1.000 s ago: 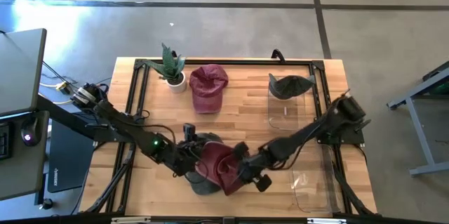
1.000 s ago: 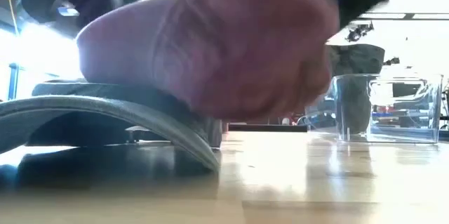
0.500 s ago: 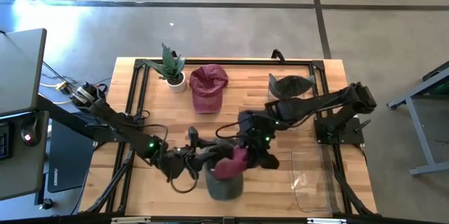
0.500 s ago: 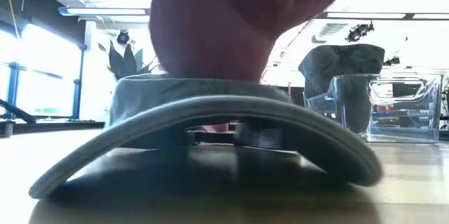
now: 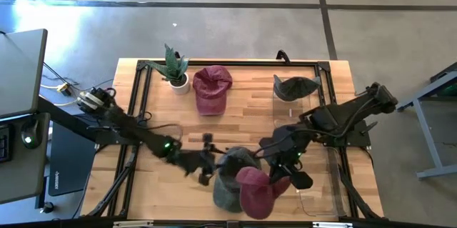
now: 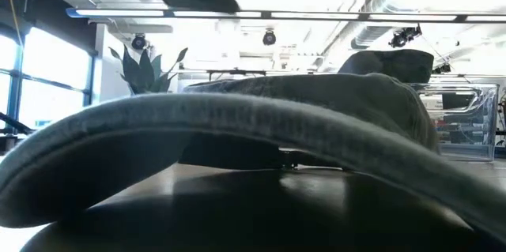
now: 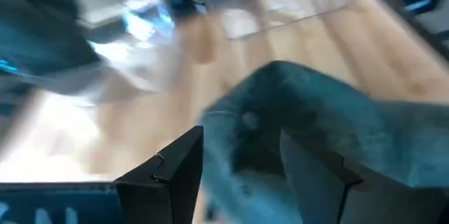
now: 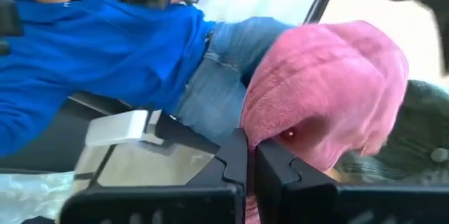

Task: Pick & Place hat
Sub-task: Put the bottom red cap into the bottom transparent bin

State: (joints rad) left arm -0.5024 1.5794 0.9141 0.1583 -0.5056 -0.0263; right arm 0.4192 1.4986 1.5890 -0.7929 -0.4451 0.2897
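A maroon hat [image 5: 257, 192] hangs in the air over the table's near middle, with my right gripper [image 5: 275, 179] [image 8: 251, 155] shut on it. Just left of it a grey-green hat [image 5: 228, 178] [image 6: 237, 122] lies on the table, its brim toward the near edge. My left gripper [image 5: 207, 169] [image 7: 242, 175] is open at this hat's left edge, both fingers in the air above the cloth [image 7: 238, 147]. My right gripper pinches a fold of the maroon hat's cloth [image 8: 280, 136] between its two shut fingers. The fingers slant down from the table's right side. The hat is lifted clear and bulges out beyond the fingertips, above the table beside the grey-green hat.
A second maroon hat [image 5: 212, 88] and a potted plant [image 5: 175, 71] stand at the far side. A clear bin [image 5: 289, 106] at the far right holds a dark grey hat [image 5: 294, 87]. Another clear bin [image 5: 318, 189] stands near right. A person in blue [image 8: 105, 48] shows beyond the table's near edge.
My right gripper has risen and gone toward the table's right and near edges, lifting the maroon hat off the grey-green hat. The grey-green hat has stayed on the table, slid a little to the right and turned. My left gripper has followed it rightward, still open.
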